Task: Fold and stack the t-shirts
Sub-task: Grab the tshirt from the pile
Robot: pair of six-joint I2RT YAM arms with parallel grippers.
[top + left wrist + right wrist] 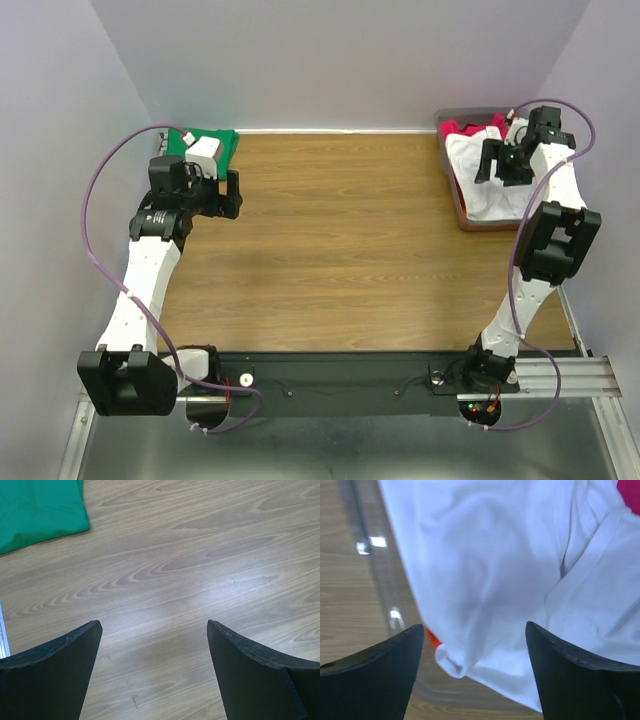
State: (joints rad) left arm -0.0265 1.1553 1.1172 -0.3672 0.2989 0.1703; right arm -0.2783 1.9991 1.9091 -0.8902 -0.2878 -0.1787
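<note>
The right gripper [474, 626], jaws spread and holding nothing, hovers over the white t-shirt [495, 555] heaped in the clear tub [380, 580] at the far right of the counter [340, 220], its arm stretched forward. The left gripper [152, 622], likewise spread, hangs above the wood, with the green t-shirt [35, 510] just beyond in the far-left corner.

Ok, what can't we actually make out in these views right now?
- green t-shirt: top view, left arm covers part; left wrist view cuts it at the frame's edge.
- orange t-shirt: right wrist view, only a sliver under the white t-shirt.
- magenta t-shirt: top view, mostly buried under the white one.
</note>
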